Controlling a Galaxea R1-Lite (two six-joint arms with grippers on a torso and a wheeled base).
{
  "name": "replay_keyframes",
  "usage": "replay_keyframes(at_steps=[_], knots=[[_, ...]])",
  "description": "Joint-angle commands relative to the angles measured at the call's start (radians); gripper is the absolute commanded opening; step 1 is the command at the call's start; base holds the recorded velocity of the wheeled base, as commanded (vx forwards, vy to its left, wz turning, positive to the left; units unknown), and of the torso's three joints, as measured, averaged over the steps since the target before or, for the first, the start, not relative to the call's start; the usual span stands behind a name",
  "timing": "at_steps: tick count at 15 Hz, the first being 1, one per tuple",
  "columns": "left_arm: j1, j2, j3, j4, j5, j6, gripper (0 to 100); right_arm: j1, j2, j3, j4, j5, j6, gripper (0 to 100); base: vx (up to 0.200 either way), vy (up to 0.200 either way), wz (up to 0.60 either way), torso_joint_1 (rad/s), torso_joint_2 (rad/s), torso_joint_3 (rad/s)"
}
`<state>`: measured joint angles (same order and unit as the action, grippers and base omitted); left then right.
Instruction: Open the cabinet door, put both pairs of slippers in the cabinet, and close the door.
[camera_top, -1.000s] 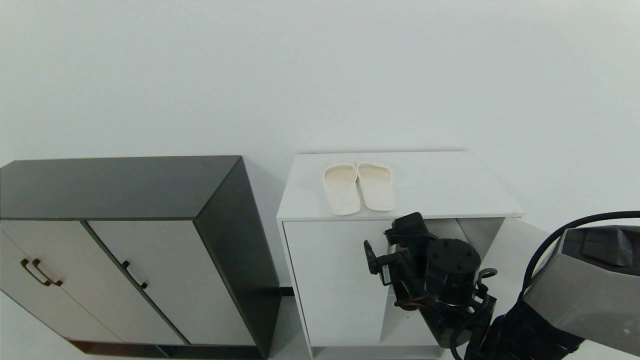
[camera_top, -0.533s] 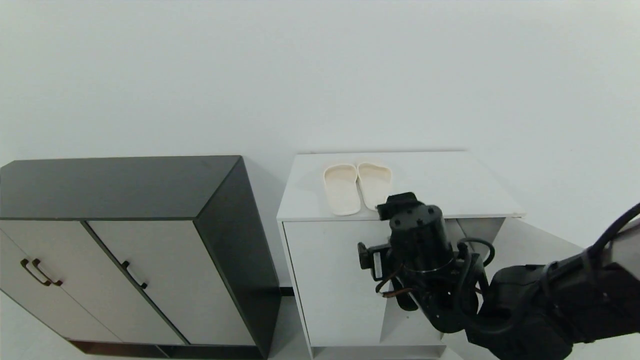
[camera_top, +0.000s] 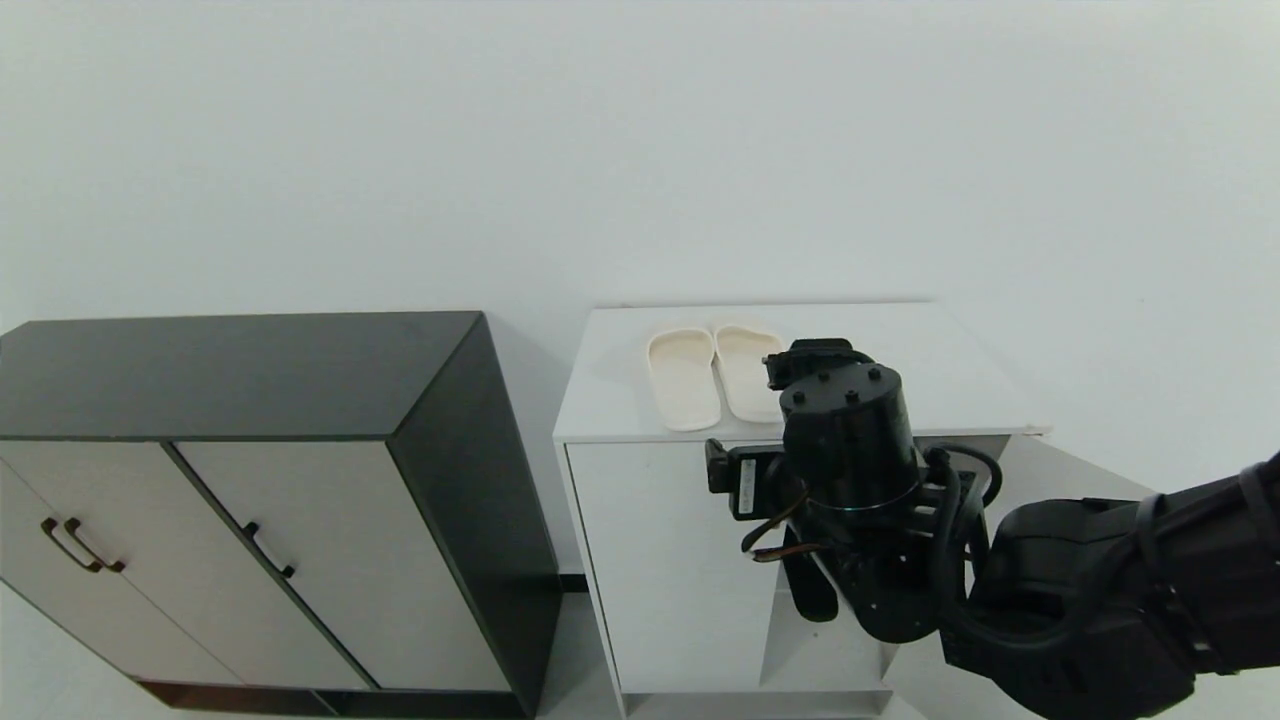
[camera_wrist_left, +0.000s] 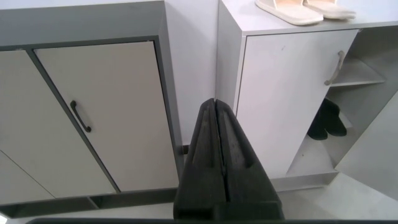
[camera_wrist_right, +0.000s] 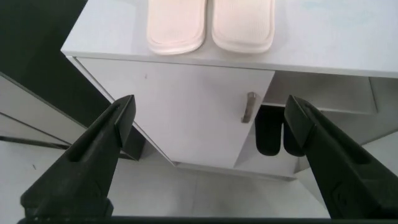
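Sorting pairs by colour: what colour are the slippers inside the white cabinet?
The slippers are black, clearest in the right wrist view.

The right arm (camera_top: 1080, 590) comes in from the lower right, in front of the white cabinet (camera_top: 660, 560), and bends upward at its open right half. Its round black wrist (camera_top: 850, 440) stands before the cabinet's front top edge, with the tip rising just above that edge. The right gripper (camera_wrist_right: 210, 106) looks down over the same edge, and its two dark fingers (camera_wrist_right: 99, 149) are spread wide apart with nothing between them. The left gripper (camera_wrist_left: 215, 109) is held well back from the white cabinet, low and toward its left side, with its fingers pressed flat together and nothing in them.
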<state>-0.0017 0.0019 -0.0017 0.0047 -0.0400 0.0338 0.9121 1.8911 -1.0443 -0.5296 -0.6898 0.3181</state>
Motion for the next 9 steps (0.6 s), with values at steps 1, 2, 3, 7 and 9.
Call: replay_keyframes(at_steps=[1,2,3,7,9], knots=[[0.0,0.0,0.0,0.0,0.0,0.0,0,-0.002,0.006,0.006,-0.006,-0.001,-0.001,100,0.2,0.0,0.0,-0.002,0.01,0.002],[0.0,0.0,0.0,0.0,0.0,0.0,0,-0.001,0.008,0.012,-0.013,-0.001,-0.001,100,0.2,0.0,0.0,0.007,0.0,-0.002],[0.0,0.0,0.0,0.0,0.0,0.0,0,-0.002,0.01,0.012,-0.027,-0.001,-0.002,100,0.2,0.0,0.0,-0.017,-0.01,0.007],[0.0,0.0,0.0,0.0,-0.001,0.0,0,-0.004,0.011,0.02,-0.033,0.004,0.001,100,0.2,0.0,0.0,0.008,0.0,0.002],[0.0,0.0,0.0,0.0,-0.001,0.0,0,-0.006,0.036,0.023,-0.049,0.023,0.001,100,0.2,0.0,0.0,0.0,0.0,0.002]])
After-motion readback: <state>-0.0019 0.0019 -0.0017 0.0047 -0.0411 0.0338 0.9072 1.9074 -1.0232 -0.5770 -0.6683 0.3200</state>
